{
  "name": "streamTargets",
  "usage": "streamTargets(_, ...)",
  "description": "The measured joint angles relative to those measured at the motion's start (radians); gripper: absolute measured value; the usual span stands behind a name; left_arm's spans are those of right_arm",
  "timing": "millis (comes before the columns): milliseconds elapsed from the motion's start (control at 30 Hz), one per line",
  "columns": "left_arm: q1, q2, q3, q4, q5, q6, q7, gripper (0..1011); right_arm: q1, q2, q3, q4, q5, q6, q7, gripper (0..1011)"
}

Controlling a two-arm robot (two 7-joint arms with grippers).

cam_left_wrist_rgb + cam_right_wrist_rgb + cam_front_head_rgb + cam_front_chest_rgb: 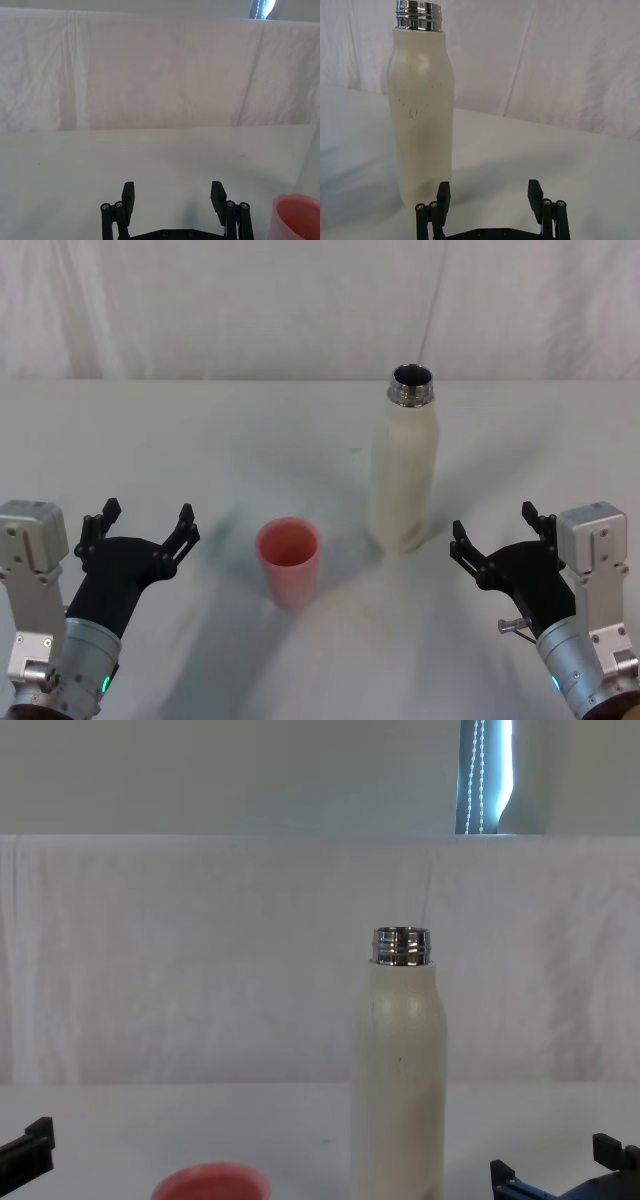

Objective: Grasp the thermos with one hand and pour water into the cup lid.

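The cream-white thermos (404, 470) stands upright and uncapped on the table, right of centre, its steel neck open; it also rises in the chest view (399, 1070) and the right wrist view (421, 115). The salmon cup lid (289, 560) stands upright to its left and nearer me, with its rim showing at the edge of the left wrist view (296, 217) and low in the chest view (210, 1184). My right gripper (492, 531) is open, a little right of and nearer than the thermos, touching nothing. My left gripper (142, 523) is open, left of the cup lid.
The table (200, 440) has a smooth white top, and a white draped backdrop (250, 300) closes off the far edge. Bare tabletop lies between each gripper and the two objects.
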Motion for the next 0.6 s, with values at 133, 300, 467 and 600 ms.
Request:
streamTargets(133,0.000,0.000,0.000,0.000,0.000,0.000,0.000,1001,0.000,0.000,0.000,0.000,-0.001,0.000,0.000,1000)
streamTargets(300,0.000,0.000,0.000,0.000,0.000,0.000,0.000,1001,0.000,0.000,0.000,0.000,-0.001,0.000,0.000,1000)
streamTargets(467,0.000,0.000,0.000,0.000,0.000,0.000,0.000,1001,0.000,0.000,0.000,0.000,-0.001,0.000,0.000,1000)
streamTargets(600,0.000,0.000,0.000,0.000,0.000,0.000,0.000,1001,0.000,0.000,0.000,0.000,-0.001,0.000,0.000,1000)
